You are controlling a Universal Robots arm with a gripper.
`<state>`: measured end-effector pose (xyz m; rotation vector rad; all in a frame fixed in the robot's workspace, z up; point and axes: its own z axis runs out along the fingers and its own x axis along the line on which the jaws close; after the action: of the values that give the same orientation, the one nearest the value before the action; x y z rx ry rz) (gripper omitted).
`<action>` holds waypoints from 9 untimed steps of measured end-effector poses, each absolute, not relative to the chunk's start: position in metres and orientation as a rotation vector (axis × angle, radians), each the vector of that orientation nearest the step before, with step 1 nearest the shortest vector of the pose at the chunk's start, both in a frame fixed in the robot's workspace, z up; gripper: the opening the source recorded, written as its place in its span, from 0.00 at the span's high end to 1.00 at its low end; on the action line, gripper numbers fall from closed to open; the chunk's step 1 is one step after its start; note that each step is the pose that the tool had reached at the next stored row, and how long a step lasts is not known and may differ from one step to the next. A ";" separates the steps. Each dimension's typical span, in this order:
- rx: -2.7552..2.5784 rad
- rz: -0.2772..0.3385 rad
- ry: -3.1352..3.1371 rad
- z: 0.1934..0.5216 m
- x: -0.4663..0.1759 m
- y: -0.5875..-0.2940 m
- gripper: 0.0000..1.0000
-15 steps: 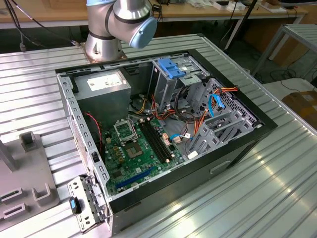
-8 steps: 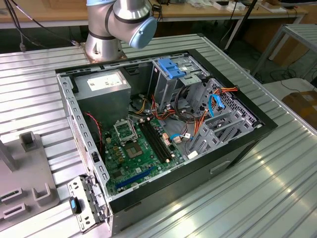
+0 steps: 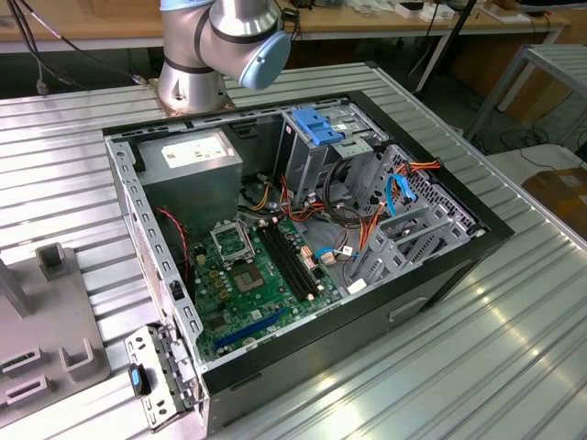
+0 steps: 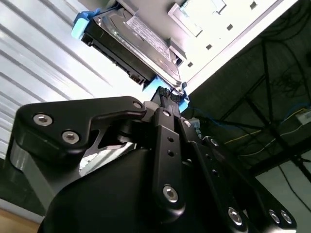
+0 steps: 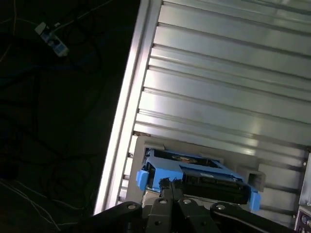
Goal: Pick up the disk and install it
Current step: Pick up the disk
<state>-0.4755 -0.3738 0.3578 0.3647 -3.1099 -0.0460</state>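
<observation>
**Item 1. Grey fixture**: stands on the bench, on the exterior view's left of the computer case and apart from it.

**Item 2. Computer case:** lies open on the ribbed bench. The arm's base stands just beyond the case's far wall.

**Item 3. Drive cage**: grey metal bays inside the case, toward the exterior view's right. You may judge it the disk's likely seat.

**Item 4. Disk**: grey body in a bright blue frame. It rests on a grey holder on the ribbed bench, close to the bench's edge. Where it lies relative to the case cannot be told.

**Item 5. Hand**: at one end of the disk, against or just short of the blue frame in both wrist views. Its fingers are together, but you cannot tell whether they are clamped on the frame.

**Handling note, as a judgement:** the step in hand is taking hold of the disk.
- Centre your hand on the frame's end, not on a corner, so the disk does not twist.
- Bear on the blue plastic and keep off the dark underside.
- Keep the disk flat to its holder until you are sure of the hold.
</observation>
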 end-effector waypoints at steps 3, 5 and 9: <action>0.463 -0.046 -3.096 0.358 -0.476 -0.374 0.89; 0.563 -0.045 -3.078 0.358 -0.476 -0.374 0.89; 0.727 -0.044 -3.042 0.357 -0.476 -0.374 0.89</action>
<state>-0.4755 -0.3738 0.3575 0.7274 -3.0421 -0.0439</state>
